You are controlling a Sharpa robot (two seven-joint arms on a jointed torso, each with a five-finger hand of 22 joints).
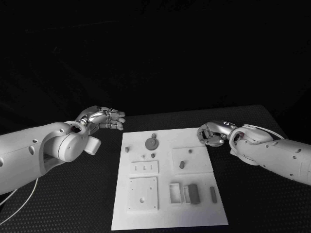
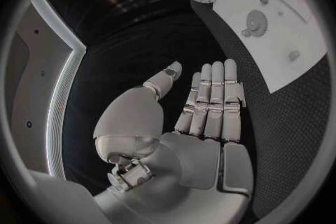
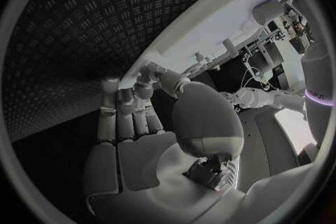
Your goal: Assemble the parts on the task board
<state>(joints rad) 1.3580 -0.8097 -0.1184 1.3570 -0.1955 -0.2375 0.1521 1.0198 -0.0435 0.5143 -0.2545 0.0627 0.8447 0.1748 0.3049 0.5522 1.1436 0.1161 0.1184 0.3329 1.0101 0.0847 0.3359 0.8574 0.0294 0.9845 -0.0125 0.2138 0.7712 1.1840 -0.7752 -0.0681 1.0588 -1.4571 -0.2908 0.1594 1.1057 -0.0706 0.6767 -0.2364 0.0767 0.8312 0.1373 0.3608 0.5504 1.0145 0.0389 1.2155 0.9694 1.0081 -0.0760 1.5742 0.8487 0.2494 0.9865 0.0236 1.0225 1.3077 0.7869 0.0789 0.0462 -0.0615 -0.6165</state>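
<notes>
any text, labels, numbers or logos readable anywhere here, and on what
None can be read: the task board, its parts and both arms carry no legible text in the head view.
A dark mark near the violet ring on the right arm is too blurred to read.

A black surface (image 1: 71,204) with a fine dotted texture extends beneath and beyond the fingers on either side, and a thin white cable (image 1: 3,204) runs below the left forearm.
</notes>
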